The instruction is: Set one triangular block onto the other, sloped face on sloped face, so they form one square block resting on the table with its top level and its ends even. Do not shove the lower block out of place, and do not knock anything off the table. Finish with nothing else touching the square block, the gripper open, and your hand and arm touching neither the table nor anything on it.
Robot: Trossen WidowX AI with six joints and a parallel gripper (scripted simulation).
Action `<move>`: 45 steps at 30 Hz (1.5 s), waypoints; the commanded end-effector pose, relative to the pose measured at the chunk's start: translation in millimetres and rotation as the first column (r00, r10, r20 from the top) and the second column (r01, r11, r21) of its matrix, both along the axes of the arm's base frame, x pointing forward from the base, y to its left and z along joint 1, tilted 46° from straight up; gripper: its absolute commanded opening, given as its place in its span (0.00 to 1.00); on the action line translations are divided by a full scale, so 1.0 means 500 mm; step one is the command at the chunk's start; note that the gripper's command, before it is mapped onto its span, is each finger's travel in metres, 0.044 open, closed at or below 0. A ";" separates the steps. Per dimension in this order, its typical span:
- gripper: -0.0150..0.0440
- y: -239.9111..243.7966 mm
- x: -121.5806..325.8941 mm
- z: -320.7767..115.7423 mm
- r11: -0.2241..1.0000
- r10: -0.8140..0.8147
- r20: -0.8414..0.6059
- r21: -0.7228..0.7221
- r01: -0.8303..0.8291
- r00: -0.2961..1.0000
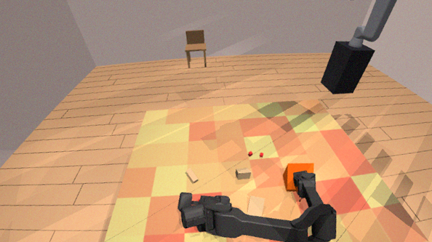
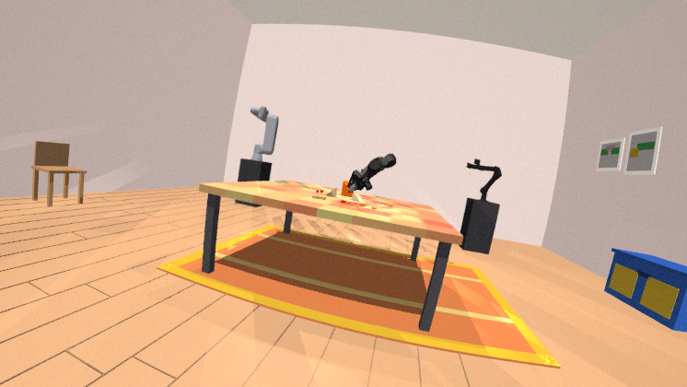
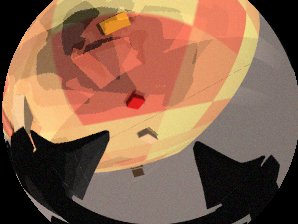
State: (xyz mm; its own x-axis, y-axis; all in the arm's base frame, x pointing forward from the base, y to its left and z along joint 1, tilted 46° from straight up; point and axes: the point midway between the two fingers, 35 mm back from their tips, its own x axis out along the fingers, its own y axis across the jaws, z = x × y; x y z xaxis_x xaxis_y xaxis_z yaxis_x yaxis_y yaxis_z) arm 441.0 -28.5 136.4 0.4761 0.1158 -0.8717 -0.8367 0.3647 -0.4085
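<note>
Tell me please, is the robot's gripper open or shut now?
Open: the wrist picture shows its fingers standing wide apart, with nothing between them.
</note>
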 end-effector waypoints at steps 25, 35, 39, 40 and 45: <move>1.00 -0.235 -0.419 -0.219 0.767 0.453 -0.047 0.529 -0.362 0.891; 1.00 -0.215 -0.409 -0.241 0.769 0.452 -0.048 0.527 -0.361 0.891; 1.00 -0.207 -0.406 -0.250 0.769 0.451 -0.049 0.527 -0.361 0.891; 1.00 -0.204 -0.405 -0.253 0.769 0.451 -0.049 0.527 -0.361 0.891; 1.00 -0.193 -0.400 -0.264 0.770 0.451 -0.049 0.526 -0.361 0.891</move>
